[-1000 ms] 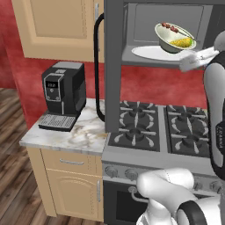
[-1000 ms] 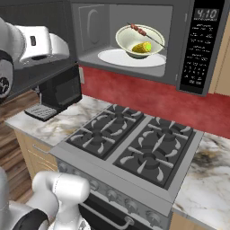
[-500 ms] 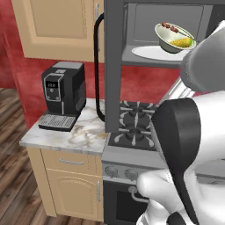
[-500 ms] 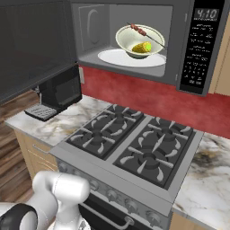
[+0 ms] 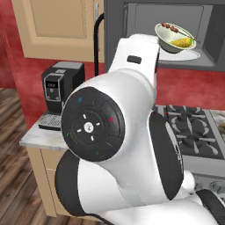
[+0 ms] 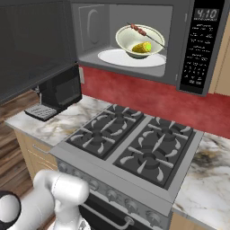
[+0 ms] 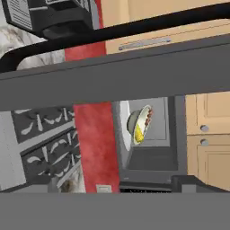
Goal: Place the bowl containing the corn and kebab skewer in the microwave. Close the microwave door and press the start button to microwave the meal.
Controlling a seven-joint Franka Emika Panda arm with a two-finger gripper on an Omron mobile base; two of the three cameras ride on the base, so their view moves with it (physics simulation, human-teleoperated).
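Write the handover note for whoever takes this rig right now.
Gripper: open, holding nothing.
Bowl with corn and kebab skewer: already inside the microwave, on its white round plate.
Microwave door: open, swung out to the left; in the hand view its edge and curved black handle run close across the picture.
Done: meal loaded.
Left: push the door shut, then press start on the microwave's keypad.
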